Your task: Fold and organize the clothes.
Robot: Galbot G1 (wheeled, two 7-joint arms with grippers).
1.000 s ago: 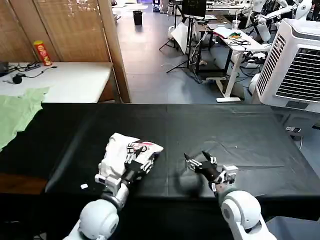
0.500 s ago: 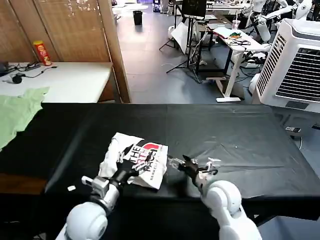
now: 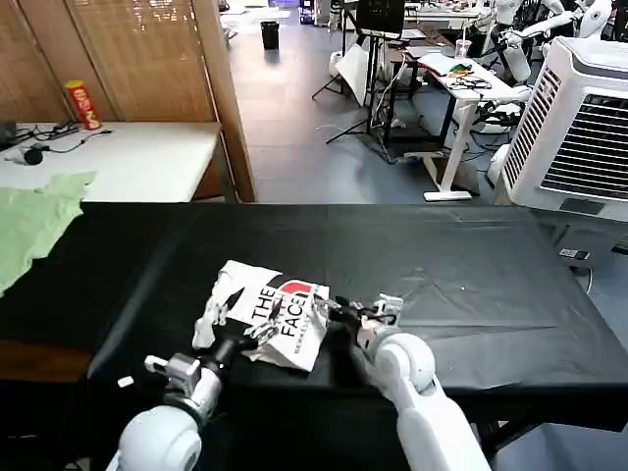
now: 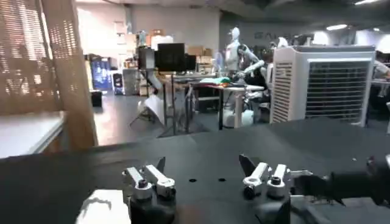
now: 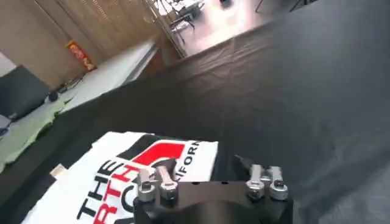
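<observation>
The folded white T-shirt (image 3: 263,312) lies lengthwise between both pincers: right pincer (image 3: 337,307), open and empty, just beside its edge; left pincer (image 3: 238,332), open, over it.

Black table (image 3: 471,255); light green garment (image 3: 29,221) at left edge; red-yellow can (image 3: 82,104) on white table (image 3: 128,157); white cooler (image 3: 589,128)
</observation>
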